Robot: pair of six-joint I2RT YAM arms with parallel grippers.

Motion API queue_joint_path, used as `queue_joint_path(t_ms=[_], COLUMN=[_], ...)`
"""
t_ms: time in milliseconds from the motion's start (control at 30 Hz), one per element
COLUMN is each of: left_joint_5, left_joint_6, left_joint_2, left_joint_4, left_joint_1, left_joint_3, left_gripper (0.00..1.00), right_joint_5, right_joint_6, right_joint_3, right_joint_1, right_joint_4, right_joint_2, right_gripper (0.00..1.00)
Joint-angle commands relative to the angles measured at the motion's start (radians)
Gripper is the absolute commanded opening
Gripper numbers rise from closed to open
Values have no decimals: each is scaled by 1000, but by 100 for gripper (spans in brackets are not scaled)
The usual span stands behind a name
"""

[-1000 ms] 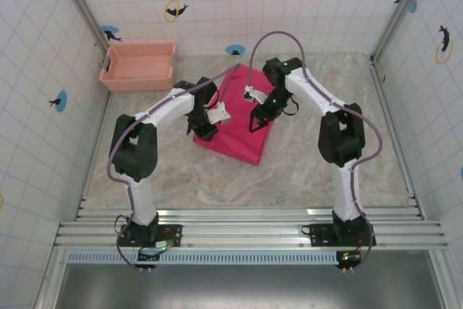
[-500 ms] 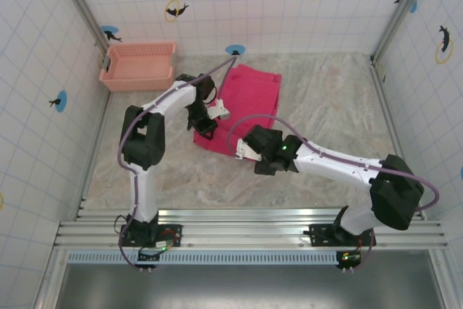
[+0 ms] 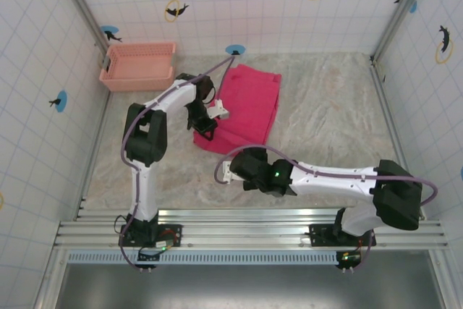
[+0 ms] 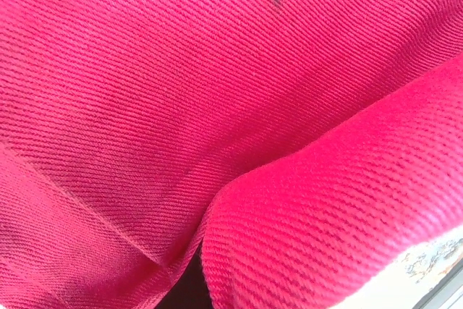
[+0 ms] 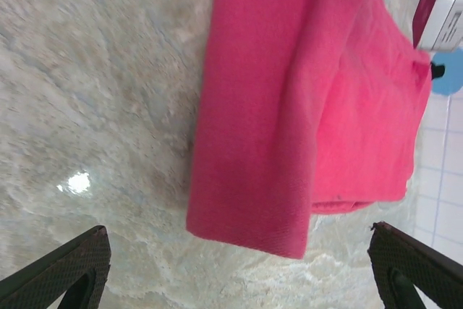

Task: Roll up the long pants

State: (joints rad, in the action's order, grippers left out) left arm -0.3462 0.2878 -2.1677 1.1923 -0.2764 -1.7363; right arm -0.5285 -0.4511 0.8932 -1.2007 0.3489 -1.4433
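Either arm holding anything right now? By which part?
Right gripper: nothing, fingers wide open over the table. Left gripper sits at the pants' near-left edge; its fingers are hidden, so a hold cannot be told.

The table (image 3: 325, 106) I work on is a pale, marbled beige slab across the middle of the overhead view. The long pants (image 3: 246, 103) lie on it at upper centre, folded into a strip that slants from the back wall toward the frame's middle. A salmon-pink slotted basket (image 3: 137, 66) sits on it at upper left, against the wall and apart from the cloth. In my right wrist view the pants (image 5: 289, 106) take the upper right, with bare table (image 5: 94, 106) to the left and below.
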Motion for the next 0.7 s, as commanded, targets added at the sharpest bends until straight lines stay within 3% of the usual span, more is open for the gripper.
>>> queue_joint_path(t_ms=[0, 233, 367, 667], left_joint_5=[-14, -11, -20, -43], left_joint_6=[-4, -4, -6, -5], left_joint_2=[-36, -32, -23, -1], left_joint_4=[-17, -26, -31, -39], left_joint_1=[11, 18, 23, 39], left_joint_3=[-17, -1, 10, 33], left_gripper=[1, 1, 1, 2], right_joint_5=[5, 0, -78, -103], right_joint_6=[-12, -47, -65, -121], right_joint_3=[-19, 0, 22, 95], right_joint_1=[-10, 4, 24, 114], right_joint_4=[-36, -155, -236, -321], right_joint_2=[-36, -225, -328, -454], right_gripper=[95, 95, 95, 94])
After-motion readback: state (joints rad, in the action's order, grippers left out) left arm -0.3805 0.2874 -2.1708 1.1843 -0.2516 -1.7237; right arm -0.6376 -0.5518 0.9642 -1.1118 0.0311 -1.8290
